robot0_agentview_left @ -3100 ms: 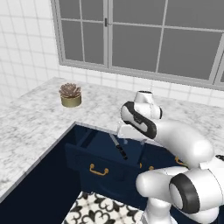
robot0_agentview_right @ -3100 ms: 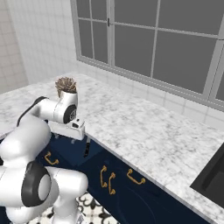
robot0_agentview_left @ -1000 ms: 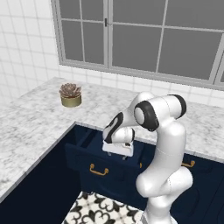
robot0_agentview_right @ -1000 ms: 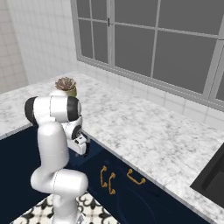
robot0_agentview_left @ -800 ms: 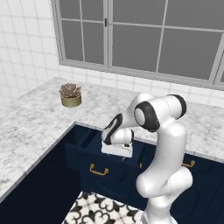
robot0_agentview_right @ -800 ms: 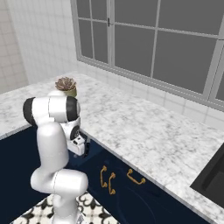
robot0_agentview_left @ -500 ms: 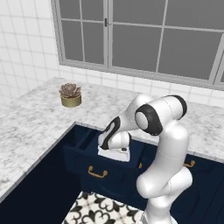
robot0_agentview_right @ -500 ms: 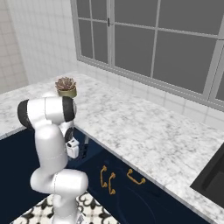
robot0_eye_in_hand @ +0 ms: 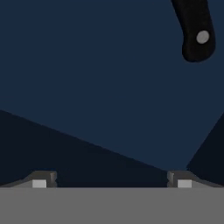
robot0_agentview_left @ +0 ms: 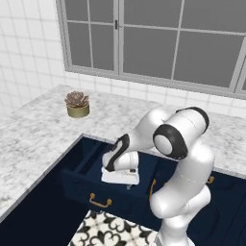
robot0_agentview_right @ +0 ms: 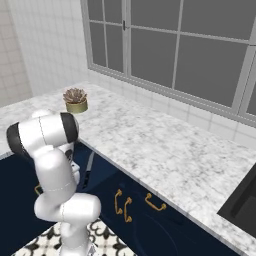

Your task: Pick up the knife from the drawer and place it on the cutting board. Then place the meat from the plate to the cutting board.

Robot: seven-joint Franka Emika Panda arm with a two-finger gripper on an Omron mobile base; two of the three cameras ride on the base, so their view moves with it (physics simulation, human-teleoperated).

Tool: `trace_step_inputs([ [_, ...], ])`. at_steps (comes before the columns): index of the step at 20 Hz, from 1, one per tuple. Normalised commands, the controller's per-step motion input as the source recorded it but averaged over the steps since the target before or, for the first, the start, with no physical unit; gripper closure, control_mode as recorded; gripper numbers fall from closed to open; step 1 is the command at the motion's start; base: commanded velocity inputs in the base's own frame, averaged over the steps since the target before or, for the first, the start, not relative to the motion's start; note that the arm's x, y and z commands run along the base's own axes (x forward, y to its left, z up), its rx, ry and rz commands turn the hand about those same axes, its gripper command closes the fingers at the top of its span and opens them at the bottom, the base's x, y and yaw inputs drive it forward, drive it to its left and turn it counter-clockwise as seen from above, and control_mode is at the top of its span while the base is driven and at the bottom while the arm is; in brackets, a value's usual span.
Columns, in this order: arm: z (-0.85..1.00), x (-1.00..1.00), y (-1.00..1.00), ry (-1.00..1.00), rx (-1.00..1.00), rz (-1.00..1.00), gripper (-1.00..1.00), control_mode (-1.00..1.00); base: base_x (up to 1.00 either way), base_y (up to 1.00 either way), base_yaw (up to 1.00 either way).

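Fingertips of the white arm's two-finger gripper stand spread wide, holding nothing, low inside the open wide navy-blue drawer. Toward one o'clock in the hand view lies the black handle end of the long kitchen knife, untouched. Compared with a second ago, the hand has moved outward with the drawer.

Knife blade cut off by hand view's top edge; only handle end visible.

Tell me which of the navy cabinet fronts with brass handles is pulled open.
The drawer under the counter corner nearest the potted succulent. It alone juts out from the cabinet run, with the gripper lowered inside; the other fronts sit flush and closed.
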Motion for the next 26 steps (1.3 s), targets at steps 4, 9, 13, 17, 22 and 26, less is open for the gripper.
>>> trace_step_inputs([
  [4,0.15,-0.42,0.23,0.00,0.02,0.15,-1.00,-1.00,0.00,0.00,0.00],
  [9,0.23,0.04,-0.08,0.00,0.00,0.13,-1.00,-1.00,0.00,0.00,0.00],
  [13,0.10,0.36,-0.30,0.00,0.05,0.19,-1.00,-1.00,0.00,0.00,0.00],
  [17,0.00,0.73,-0.48,-0.03,0.06,0.26,-1.00,-1.00,0.00,0.00,0.00],
  [22,0.00,0.34,-0.14,-0.07,0.00,0.27,-1.00,-1.00,0.00,0.00,0.00],
  [26,-0.16,0.02,0.00,-0.15,-0.04,0.23,-1.00,-1.00,0.00,0.00,0.00],
])
